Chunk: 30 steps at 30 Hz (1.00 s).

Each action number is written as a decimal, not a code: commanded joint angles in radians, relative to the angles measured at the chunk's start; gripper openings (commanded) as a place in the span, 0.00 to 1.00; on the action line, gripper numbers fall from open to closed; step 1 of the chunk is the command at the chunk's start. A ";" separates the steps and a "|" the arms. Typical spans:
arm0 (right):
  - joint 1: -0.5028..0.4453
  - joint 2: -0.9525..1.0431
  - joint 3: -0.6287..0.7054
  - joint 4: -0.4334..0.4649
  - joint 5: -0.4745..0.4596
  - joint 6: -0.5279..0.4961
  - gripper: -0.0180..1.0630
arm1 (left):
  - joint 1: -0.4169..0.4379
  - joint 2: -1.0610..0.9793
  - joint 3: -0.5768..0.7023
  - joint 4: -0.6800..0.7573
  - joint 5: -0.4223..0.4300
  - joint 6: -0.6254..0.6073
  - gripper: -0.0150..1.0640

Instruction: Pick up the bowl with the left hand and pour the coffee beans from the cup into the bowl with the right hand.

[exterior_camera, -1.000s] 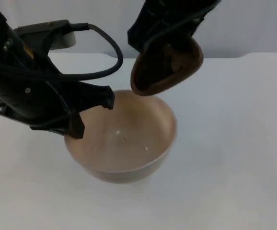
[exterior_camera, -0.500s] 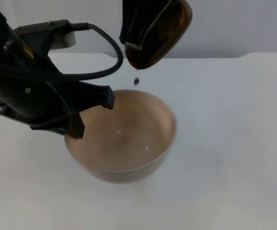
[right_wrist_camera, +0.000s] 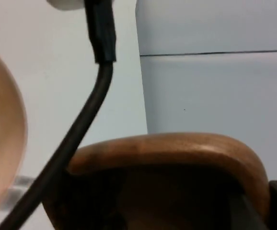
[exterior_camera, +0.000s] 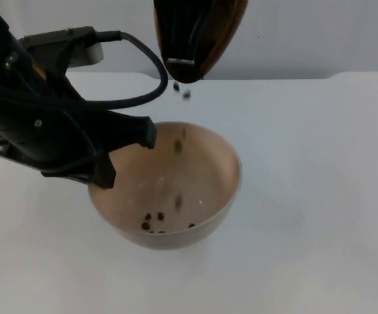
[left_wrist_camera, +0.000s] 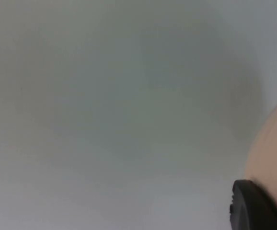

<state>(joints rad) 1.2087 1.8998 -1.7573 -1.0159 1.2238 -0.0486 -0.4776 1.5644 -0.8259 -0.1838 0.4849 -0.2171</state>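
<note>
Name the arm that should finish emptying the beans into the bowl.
Right. The right hand holds the tipped cup above the bowl, beans falling; the left hand grips the bowl's rim.

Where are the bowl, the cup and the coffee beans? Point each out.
bowl [exterior_camera: 225, 167]: top view, bare inner wall near the rim.
cup [right_wrist_camera: 177, 146]: right wrist view, brown rim.
coffee beans [exterior_camera: 153, 221]: top view, cluster on the bowl's floor; others fall below the cup.

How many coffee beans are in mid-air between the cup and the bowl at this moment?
2 clearly: coffee beans falling just below the tipped cup, above the bowl. Two brown streaks lower, inside the bowl, may be more; several already lie at its bottom.
</note>
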 commanded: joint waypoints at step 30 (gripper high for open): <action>0.071 0.013 0.053 -0.234 -0.003 -0.098 0.02 | 0.001 -0.009 0.004 -0.009 -0.021 -0.005 0.01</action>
<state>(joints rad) 1.2740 1.9125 -1.7092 -1.2244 1.2238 -0.1487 -0.4776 1.5644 -0.8259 -0.1838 0.4793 -0.2171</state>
